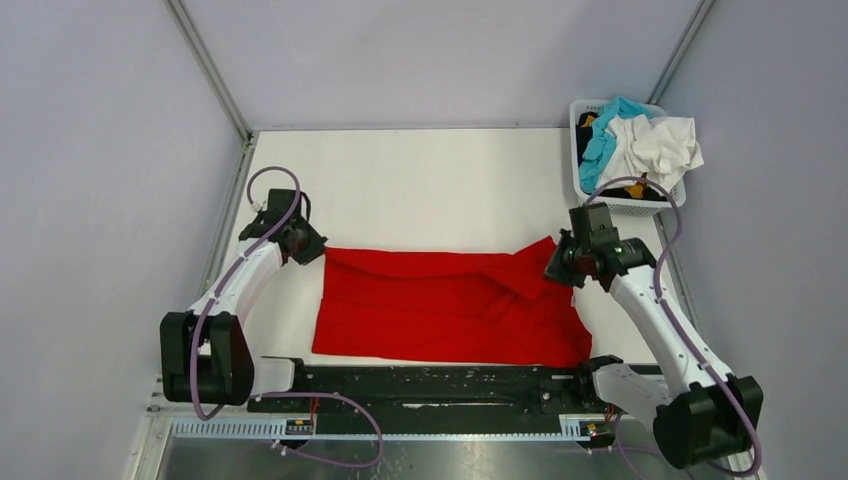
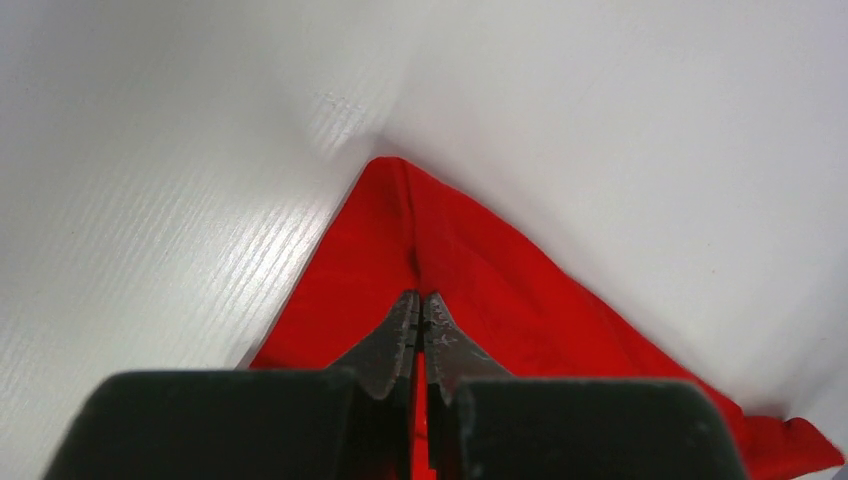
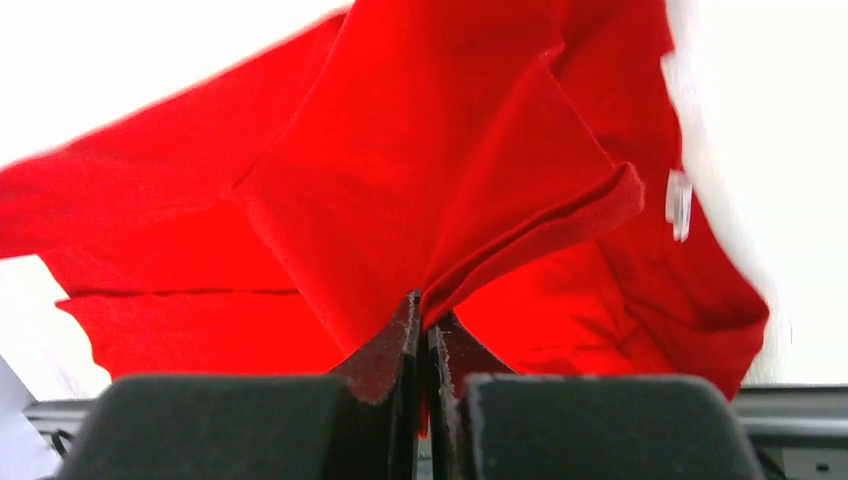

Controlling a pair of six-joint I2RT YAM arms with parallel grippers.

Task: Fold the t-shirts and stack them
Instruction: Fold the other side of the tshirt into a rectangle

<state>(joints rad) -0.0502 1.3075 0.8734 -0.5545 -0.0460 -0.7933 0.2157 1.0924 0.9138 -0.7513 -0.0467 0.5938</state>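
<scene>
The white bench carries everything. The red t-shirt lies spread across it, near and to the left of the white lattice basket, with creases running toward the corner closest to the basket. That basket holds the waiting shirts, a white t-shirt and a teal-blue t-shirt among them, all crumpled.

The right arm reaches up just in front of the basket. The left arm works well away from it, at the shirt's far end.

The left jaws are pressed together on the red cloth at the far corner farthest from the basket, raised off the bench. The right jaws pinch a bunched fold at the corner nearest the basket, lifted slightly.

This looks like the first fold, nearly done. To finish it well, both arms should lower the far edge together. The edge between them should stay taut so the creases pull out. They should let go only once the cloth rests flat and the edges line up.
</scene>
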